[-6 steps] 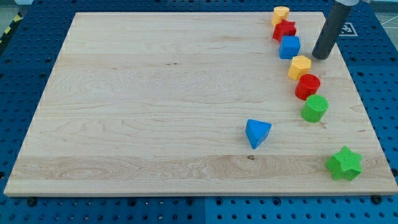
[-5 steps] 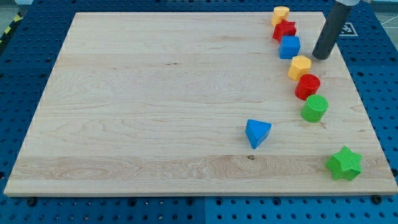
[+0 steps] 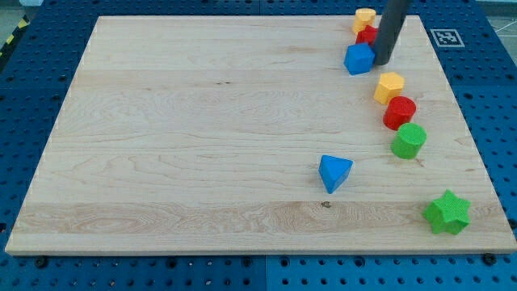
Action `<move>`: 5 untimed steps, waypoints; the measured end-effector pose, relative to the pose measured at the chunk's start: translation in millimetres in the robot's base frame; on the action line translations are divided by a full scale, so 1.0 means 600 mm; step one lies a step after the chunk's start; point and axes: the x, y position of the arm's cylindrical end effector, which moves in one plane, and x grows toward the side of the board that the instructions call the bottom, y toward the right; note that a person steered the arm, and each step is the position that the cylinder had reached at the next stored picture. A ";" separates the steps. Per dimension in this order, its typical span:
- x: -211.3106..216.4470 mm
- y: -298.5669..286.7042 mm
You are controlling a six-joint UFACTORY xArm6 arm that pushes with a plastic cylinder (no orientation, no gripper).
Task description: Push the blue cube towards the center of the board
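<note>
Pressing against the blue cube from its 3 o'clock face, my tip sits touching or just beside it near the wooden board's 1 o'clock corner; the rod carries no gripper, so nothing is clenched or released, only contact by pushing. Cube lies just below a red block, partly hidden by the rod, with a yellow block above that at the board's edge. Running toward 5 o'clock from the cube: a yellow hexagonal block, a red cylinder, a green cylinder, all apart from the cube. A blue triangular block lies nearer centre, a green star at the 5 o'clock corner. Judgement: cube looks small, rigid and light, likely to slide easily on smooth wood and to spin if struck off-centre; best contact is mid-face, opposite the centre. It has no long axis; its faces look turned slightly off square to the board's edges. Centre lies toward 8 o'clock from it.
</note>
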 end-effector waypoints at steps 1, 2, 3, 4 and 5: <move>0.006 -0.028; 0.008 -0.061; 0.008 -0.093; 0.011 -0.090; 0.013 -0.011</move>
